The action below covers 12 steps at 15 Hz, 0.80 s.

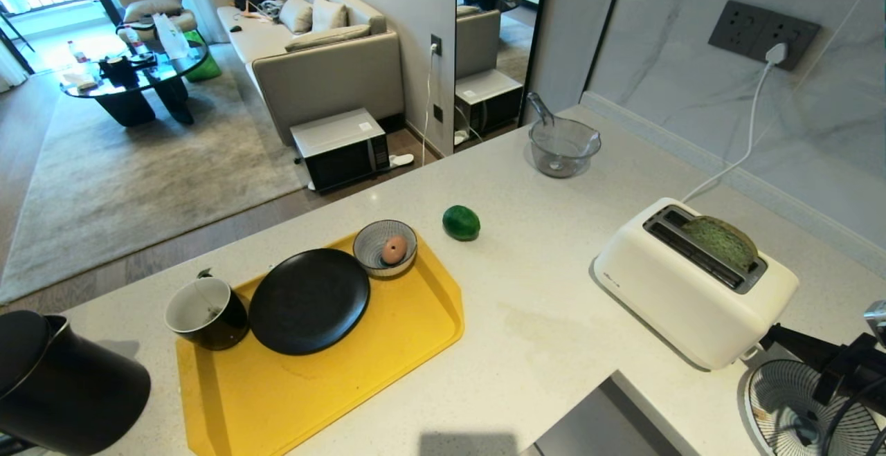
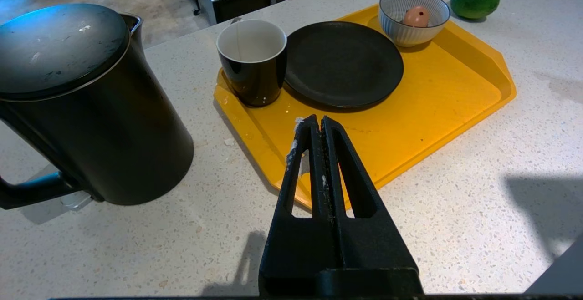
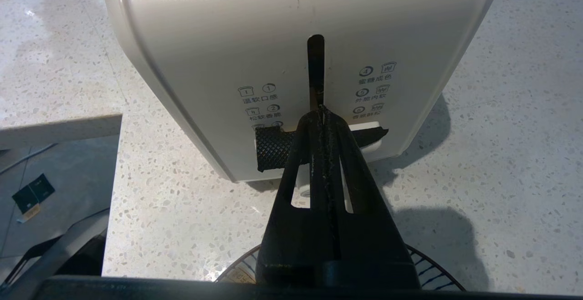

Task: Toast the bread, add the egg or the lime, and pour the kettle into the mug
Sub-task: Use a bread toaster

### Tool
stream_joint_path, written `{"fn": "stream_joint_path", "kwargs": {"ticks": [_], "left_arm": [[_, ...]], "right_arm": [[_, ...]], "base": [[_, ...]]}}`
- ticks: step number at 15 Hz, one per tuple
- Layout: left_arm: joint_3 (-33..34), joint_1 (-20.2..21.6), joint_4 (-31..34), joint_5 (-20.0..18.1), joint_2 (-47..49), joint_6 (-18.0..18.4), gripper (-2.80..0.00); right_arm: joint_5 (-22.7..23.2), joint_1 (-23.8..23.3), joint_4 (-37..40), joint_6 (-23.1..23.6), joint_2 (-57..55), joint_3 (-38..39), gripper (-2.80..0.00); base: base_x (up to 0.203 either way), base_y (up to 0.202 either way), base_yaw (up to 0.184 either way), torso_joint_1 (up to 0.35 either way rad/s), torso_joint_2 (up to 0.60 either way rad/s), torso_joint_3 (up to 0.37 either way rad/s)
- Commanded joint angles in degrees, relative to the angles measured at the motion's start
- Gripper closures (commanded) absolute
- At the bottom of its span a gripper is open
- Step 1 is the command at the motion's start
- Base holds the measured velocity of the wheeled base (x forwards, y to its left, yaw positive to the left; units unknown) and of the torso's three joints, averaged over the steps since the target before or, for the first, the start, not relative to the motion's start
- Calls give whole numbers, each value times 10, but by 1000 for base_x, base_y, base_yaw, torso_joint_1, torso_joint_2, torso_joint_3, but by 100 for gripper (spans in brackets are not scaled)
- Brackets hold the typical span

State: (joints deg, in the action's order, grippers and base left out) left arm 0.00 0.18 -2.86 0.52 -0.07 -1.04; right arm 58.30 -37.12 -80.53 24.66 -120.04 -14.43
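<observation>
Right gripper (image 3: 324, 111), closest to the lens, had its jaws pressed together with nothing between them, tips resting on the mesh-wrapped lever (image 3: 273, 153) low in the slot on the toaster's (image 3: 291, 63) end face; I judged it was using closed fingers as a blunt pusher, since a lever needs a shove down, not a pinch. From the head view that arm came in from the lower right, just past the toaster's near end. Bread (image 1: 721, 241) sat in the far slot, most of the slice sunk and only its rounded top showing, standing on edge with its long axis running along the slot, away toward the clear bowl. Whether the lever had latched I could not tell. Further out, the lime (image 1: 461, 223) lay on the bare counter (image 1: 554, 317) just beyond the yellow tray (image 1: 415, 331), its long axis roughly level. On the tray stood the striped bowl (image 1: 385, 246) holding the egg (image 1: 393, 250), the black plate (image 1: 309, 301) and the mug (image 1: 205, 312), upright and mouth up, likely staged for pouring. Kettle (image 1: 62, 387) stood at the counter's left end, lid on. Left gripper (image 2: 321, 124) hung shut and empty short of the tray's near edge, out of the way.
</observation>
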Motion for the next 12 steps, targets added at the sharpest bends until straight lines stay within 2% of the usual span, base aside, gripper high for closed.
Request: {"fn": "stream_joint_path", "kwargs": {"ticks": [1,12], "left_arm": [[9,1,0,0,-1,0,0],[9,1,0,0,-1,0,0]], "right_arm": [[4,0,-4,1,-1,0,0],[3,1,-4,2,-4,1,0]], "base": [[0,0,0,0,0,0],[0,0,0,0,0,0]]}}
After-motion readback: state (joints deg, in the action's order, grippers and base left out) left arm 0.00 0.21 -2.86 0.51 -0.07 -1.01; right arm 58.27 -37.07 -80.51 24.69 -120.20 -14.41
